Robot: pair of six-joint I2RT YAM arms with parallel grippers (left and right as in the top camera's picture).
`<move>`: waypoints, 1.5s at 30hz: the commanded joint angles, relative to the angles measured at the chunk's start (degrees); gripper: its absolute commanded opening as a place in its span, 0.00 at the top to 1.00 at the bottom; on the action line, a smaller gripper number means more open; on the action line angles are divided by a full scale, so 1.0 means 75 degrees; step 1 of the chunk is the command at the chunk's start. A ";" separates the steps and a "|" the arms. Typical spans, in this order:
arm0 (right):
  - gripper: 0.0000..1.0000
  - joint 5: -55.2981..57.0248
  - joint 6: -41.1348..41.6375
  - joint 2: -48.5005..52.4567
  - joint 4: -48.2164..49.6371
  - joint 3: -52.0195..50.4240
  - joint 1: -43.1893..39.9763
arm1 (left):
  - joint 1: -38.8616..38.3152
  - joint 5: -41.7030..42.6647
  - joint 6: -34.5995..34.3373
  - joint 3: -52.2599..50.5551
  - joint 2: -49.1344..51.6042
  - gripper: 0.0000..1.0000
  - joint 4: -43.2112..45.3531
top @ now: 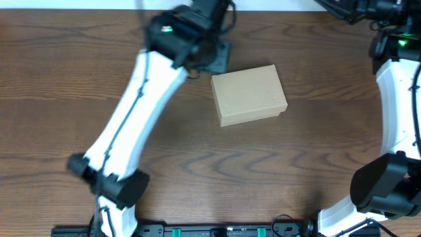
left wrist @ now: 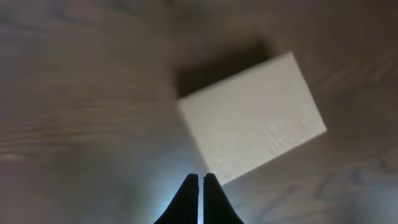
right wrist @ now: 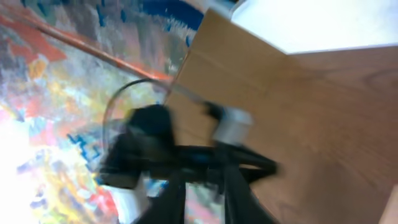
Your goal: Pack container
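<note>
The container (top: 248, 95) is a plain tan cardboard box with its lid closed, lying flat near the middle of the wooden table. It also shows in the left wrist view (left wrist: 252, 118), pale and a little tilted. My left gripper (left wrist: 201, 178) is shut and empty, above the table just beside the box's far-left corner. In the overhead view it sits at the box's far-left side (top: 212, 58). My right gripper (right wrist: 205, 199) is blurred, its fingers apart with nothing between them. It is far from the box, at the table's far right edge.
The left arm (top: 131, 125) crosses the table's left half diagonally. The right arm (top: 395, 99) stands along the right edge. The right wrist view shows the table edge (right wrist: 186, 68) and a colourful patterned surface (right wrist: 56, 93) beyond it.
</note>
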 commanded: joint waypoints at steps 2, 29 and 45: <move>0.62 -0.0137 -0.0067 -0.0064 0.0038 0.0204 -0.0580 | 0.0329 -0.1072 0.0111 0.0399 -0.0895 0.94 -0.0227; 0.09 -0.0143 -0.0184 -0.0070 0.0041 0.0201 -0.2215 | 0.0012 -0.2323 -0.1886 0.0224 -0.6365 0.94 -0.2643; 0.01 -0.0143 -0.0184 -0.0067 0.0041 0.0201 -0.2218 | 0.0015 -0.2375 -0.1614 0.0236 -0.6758 0.53 -0.2643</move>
